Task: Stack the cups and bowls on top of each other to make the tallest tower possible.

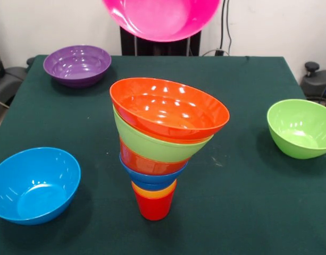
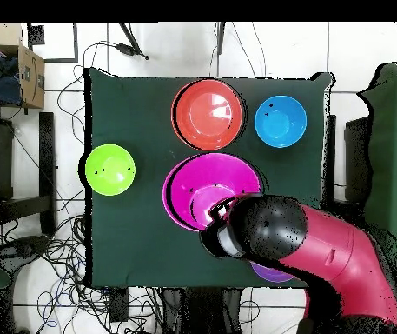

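Tower (image 1: 163,143) sits mid-frame, already tilting right. Pink bowl (image 1: 163,18) hangs at top centre; the end effector is closed on its rim. Dropped off-centre, it'd likely topple everything.

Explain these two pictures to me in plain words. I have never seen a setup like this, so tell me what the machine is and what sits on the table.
The machine is a robot arm, red and black, standing at one side of a green table. One picture looks across the table toward the robot; the other looks straight down from above.

On the table stands a tower of nested bowls on a narrow red cup, leaning a little. Loose around it lie a purple bowl, a light blue bowl and a lime green bowl.

A large pink bowl hangs in the air under the arm's end. The gripper itself shows only in the picture from above, closed on the bowl's rim.
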Controlling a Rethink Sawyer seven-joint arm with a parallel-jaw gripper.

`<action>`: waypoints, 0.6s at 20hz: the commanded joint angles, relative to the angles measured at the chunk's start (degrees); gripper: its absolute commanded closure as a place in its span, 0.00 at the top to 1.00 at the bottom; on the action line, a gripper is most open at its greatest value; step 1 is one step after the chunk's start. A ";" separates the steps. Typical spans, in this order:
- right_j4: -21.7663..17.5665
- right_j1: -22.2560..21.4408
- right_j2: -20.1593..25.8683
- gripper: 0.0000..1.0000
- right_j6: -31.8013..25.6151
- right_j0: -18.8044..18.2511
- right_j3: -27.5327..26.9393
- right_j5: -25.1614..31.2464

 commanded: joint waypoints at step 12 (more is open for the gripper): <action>3.46 -3.53 7.99 0.00 -10.49 -1.33 2.63 -18.78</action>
